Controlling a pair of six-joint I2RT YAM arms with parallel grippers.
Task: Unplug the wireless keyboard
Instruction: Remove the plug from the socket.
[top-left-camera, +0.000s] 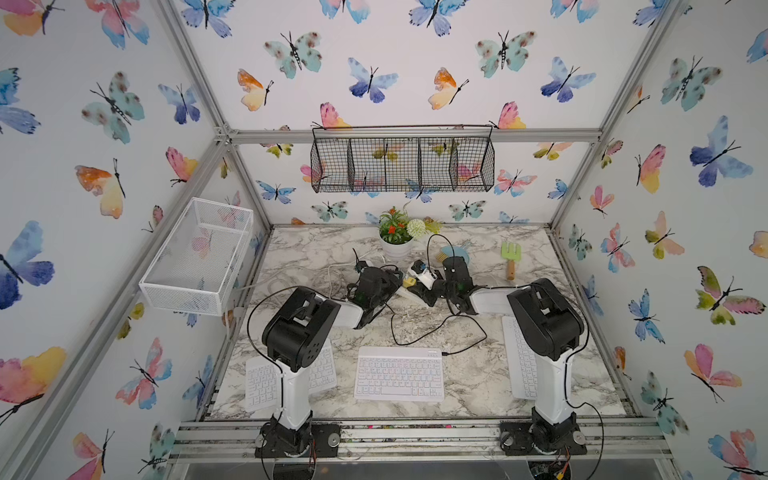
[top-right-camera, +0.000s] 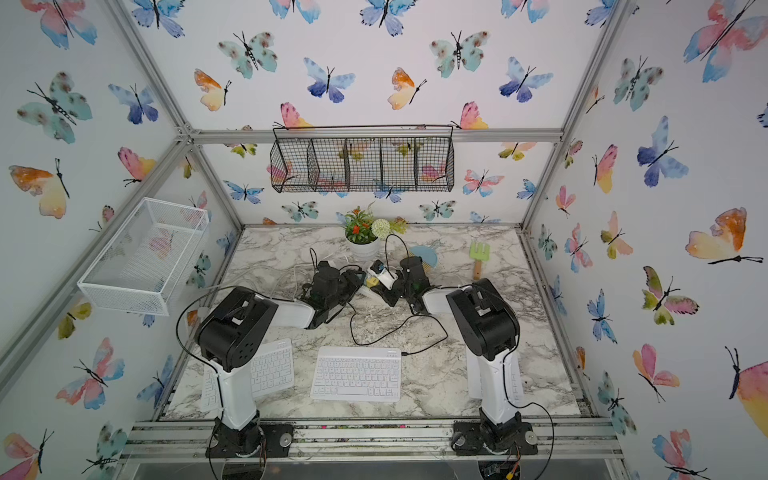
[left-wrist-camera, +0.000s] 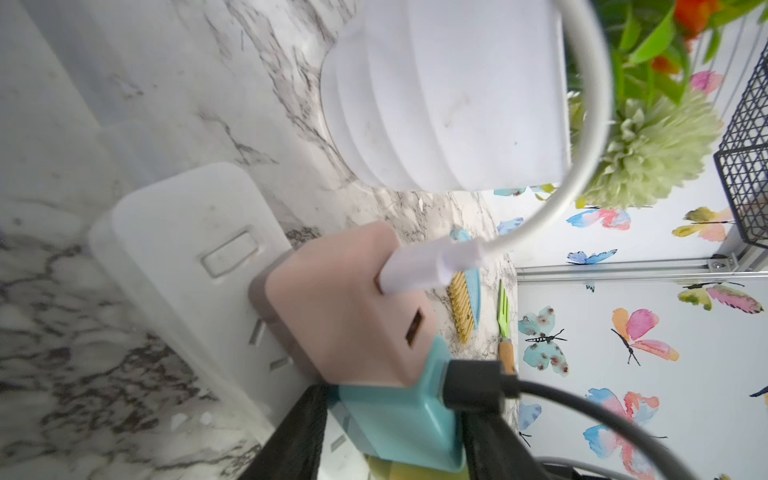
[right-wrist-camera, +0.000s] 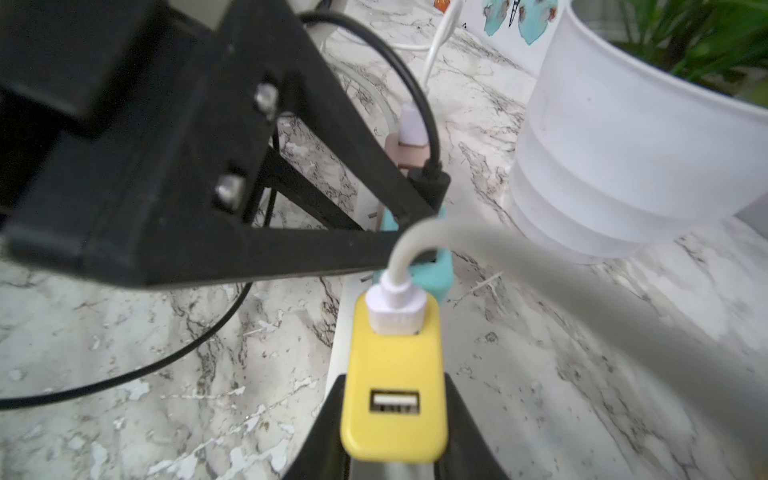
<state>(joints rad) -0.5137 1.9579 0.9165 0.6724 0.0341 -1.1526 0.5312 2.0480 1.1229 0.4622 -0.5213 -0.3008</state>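
The wireless keyboard (top-left-camera: 399, 374) lies flat at the middle of the bench's front edge, and a black cable (top-left-camera: 436, 330) meets its far right corner. Near the back edge, the left claw (left-wrist-camera: 395, 399) is clamped on a teal charger (left-wrist-camera: 399, 432) in a white power strip (left-wrist-camera: 187, 232). The right claw (right-wrist-camera: 394, 386) is clamped on a yellow charger (right-wrist-camera: 392, 357).

Potted plant (top-left-camera: 395, 239), green toy fork (top-left-camera: 510, 253), black wire basket (top-left-camera: 403, 166)
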